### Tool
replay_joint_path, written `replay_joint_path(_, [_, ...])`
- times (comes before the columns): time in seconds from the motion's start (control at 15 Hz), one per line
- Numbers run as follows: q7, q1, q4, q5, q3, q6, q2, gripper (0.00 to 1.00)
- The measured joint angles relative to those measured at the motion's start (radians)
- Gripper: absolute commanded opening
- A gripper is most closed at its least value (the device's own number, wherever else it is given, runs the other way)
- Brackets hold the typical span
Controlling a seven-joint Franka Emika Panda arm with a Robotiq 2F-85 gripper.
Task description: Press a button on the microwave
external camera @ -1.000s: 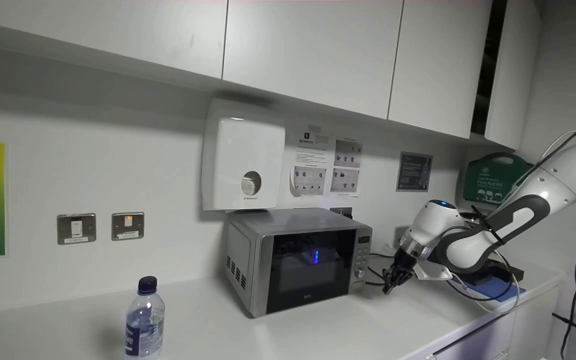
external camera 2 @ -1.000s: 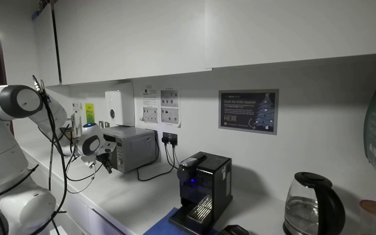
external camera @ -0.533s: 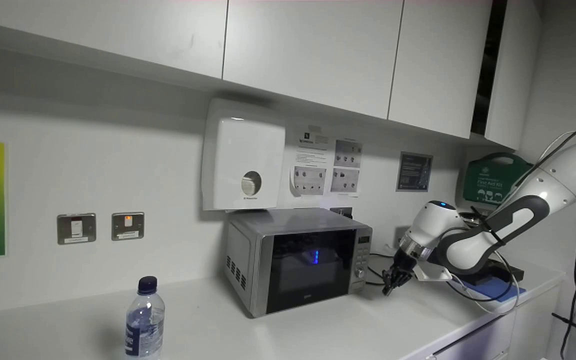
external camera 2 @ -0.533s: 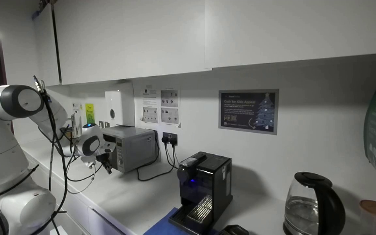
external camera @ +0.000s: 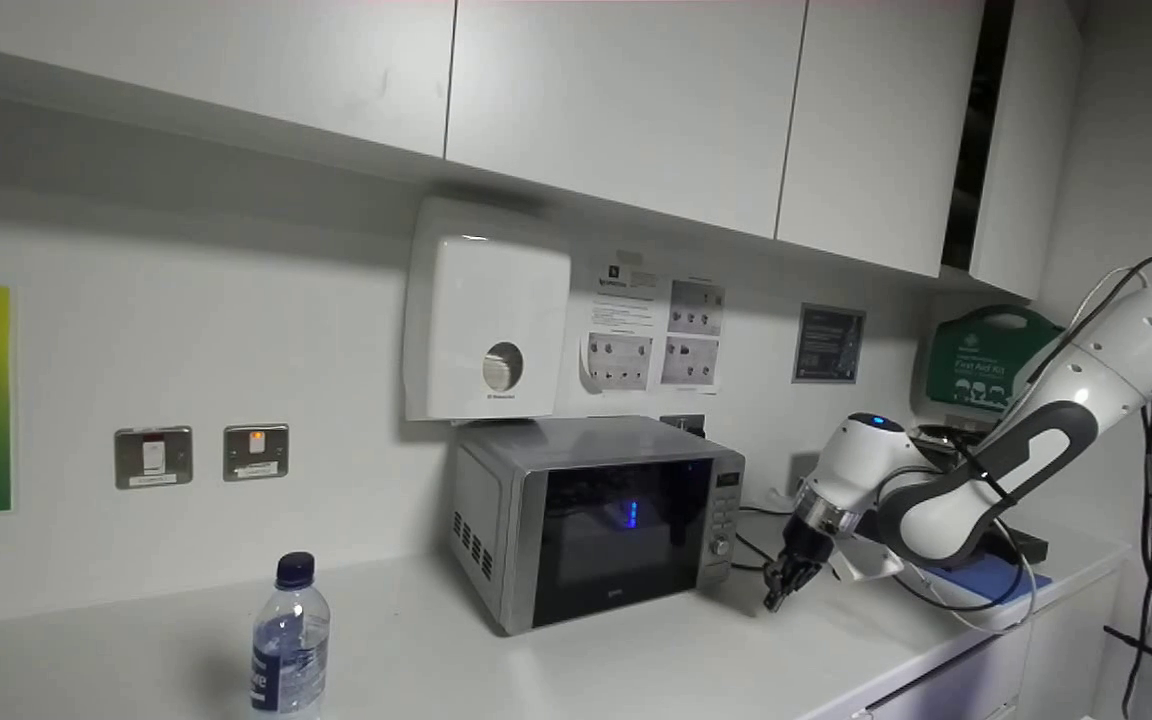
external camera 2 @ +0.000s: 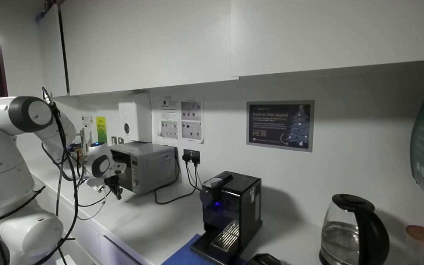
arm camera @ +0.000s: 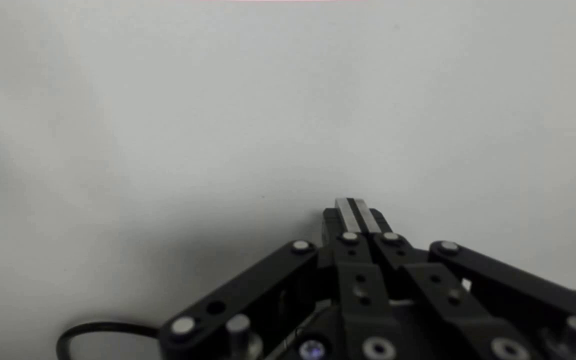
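Note:
The silver-grey microwave (external camera: 526, 450) stands on the counter against the wall. It has a dark glass door with a blue glow and a control strip (external camera: 725, 520) with buttons and a knob on the right of its front. It also shows from its side in an exterior view (external camera 2: 158, 171), partly behind the wrist. My gripper (external camera: 774, 602) points down in front of and to the right of the control strip, apart from it, low over the counter. In the wrist view the gripper's fingertips (arm camera: 357, 201) are together with nothing between them; the microwave is out of view there.
A water bottle (external camera: 291, 640) stands left of the microwave. A white dispenser (external camera: 491, 310) hangs above it. Black cables (external camera 2: 166, 200) lie beside it. A coffee machine (external camera 2: 234, 209) and a glass kettle (external camera 2: 341, 235) stand further along the counter (external camera: 636, 660). Cupboards (external camera: 626, 110) hang overhead.
My gripper has moved down a little, nearer the counter, and slightly out from the microwave's front. The arm has shifted with it. The microwave has not moved.

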State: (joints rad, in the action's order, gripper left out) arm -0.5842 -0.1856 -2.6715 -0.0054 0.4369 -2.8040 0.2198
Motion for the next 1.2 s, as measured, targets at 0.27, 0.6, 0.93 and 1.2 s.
replay_joint_path(0.27, [-0.006,0.006,0.003,-0.048,0.026,-0.002,-0.027,0.0])
replay_joint_path(0.6, [-0.125,0.053,0.004,-0.221,0.073,-0.002,-0.03,0.0])
replay_joint_path(0.93, [-0.238,0.09,0.01,-0.363,0.113,-0.005,-0.03,0.0])
replay_joint_path(1.2, [-0.332,0.125,0.025,-0.482,0.141,-0.008,-0.03,0.0])
